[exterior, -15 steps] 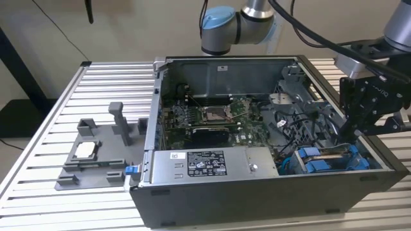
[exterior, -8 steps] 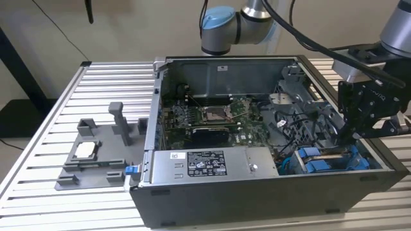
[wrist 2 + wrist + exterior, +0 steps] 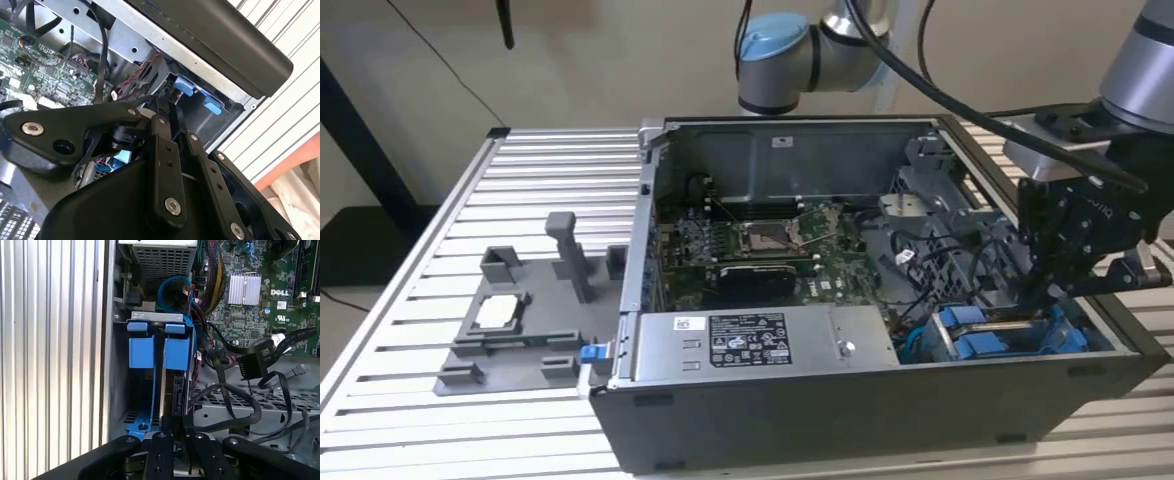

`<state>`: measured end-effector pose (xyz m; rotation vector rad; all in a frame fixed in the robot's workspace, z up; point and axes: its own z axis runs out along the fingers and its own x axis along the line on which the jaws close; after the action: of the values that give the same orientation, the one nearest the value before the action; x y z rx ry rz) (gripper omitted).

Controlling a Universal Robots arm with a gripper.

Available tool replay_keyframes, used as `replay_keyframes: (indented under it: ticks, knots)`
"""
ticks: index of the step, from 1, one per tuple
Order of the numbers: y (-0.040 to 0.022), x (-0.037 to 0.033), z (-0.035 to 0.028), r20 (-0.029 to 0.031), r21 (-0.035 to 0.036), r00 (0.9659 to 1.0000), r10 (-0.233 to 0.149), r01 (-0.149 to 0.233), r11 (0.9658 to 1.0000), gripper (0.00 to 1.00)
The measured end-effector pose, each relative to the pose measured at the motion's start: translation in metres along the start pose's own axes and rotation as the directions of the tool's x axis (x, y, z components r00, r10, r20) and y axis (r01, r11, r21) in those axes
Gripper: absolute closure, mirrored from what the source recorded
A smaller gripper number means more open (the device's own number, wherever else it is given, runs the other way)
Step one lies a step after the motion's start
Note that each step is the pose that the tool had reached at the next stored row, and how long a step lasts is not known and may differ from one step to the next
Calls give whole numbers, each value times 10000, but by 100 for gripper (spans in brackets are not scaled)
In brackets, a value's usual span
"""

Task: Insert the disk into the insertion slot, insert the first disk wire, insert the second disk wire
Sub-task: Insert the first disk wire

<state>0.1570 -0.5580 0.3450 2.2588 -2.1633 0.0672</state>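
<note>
At the corner of the case (image 3: 854,420) toward the exterior view's right, beside the silver power box (image 3: 747,340), we see the gripper (image 3: 173,424) reaching down into the slot (image 3: 145,395), the grey metal bay with blue tabs (image 3: 177,352) at its far end. In the first wrist view the disk (image 3: 176,390) stands on edge inside that bay, close to a blue rail (image 3: 142,427). The fingers look drawn together on its near end. We judge them to be pinching it, though the gripper's own links partly hide the contact. Holding the disk by its end keeps the thin body in line with the bay so it can slide straight, and we take it to be most of the way in. The two loose wires, one ending in a black plug (image 3: 248,365) and one a thinner lead (image 3: 299,371), lie over the metal floor just beside the bay and apart from the disk, so we judge neither is plugged in yet. The case rests on a ribbed table (image 3: 400,300).
</note>
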Motion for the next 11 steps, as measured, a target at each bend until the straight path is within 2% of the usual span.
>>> replay_keyframes:
  ticks: [4, 11]
  knots:
    - [12, -10, 33, -33, -24, 10000, 88, -88, 10000, 81]
    - [19, -29, 41, -13, -29, 9999, 133, -134, 9999, 81]
